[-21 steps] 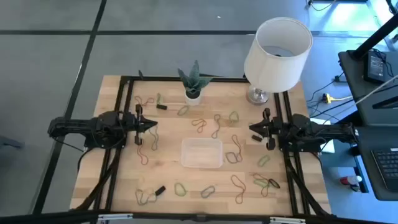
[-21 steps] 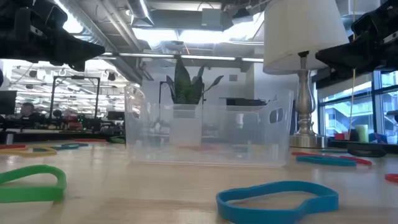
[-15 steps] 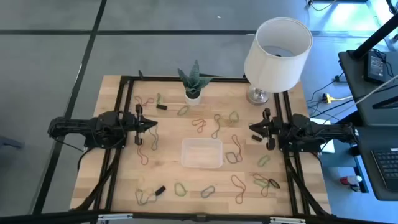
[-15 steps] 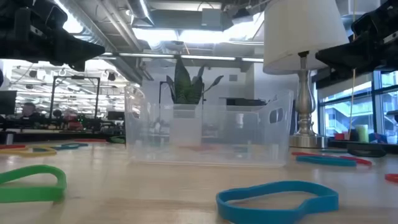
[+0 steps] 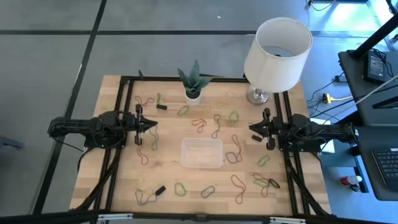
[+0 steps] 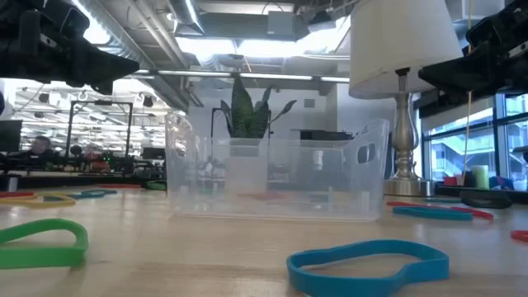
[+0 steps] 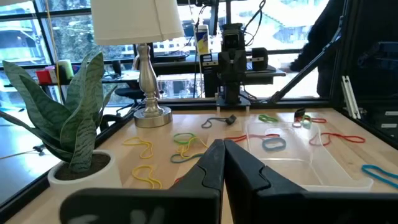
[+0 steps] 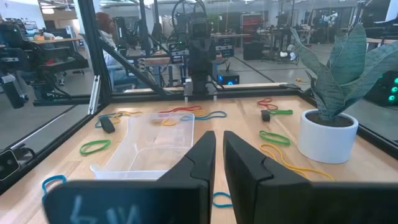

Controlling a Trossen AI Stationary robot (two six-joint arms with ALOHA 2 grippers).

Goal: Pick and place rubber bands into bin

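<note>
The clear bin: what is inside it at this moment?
The bin looks empty: only the wooden table shows through it. The rubber bands lie around it. Nothing covers its inside.
</note>
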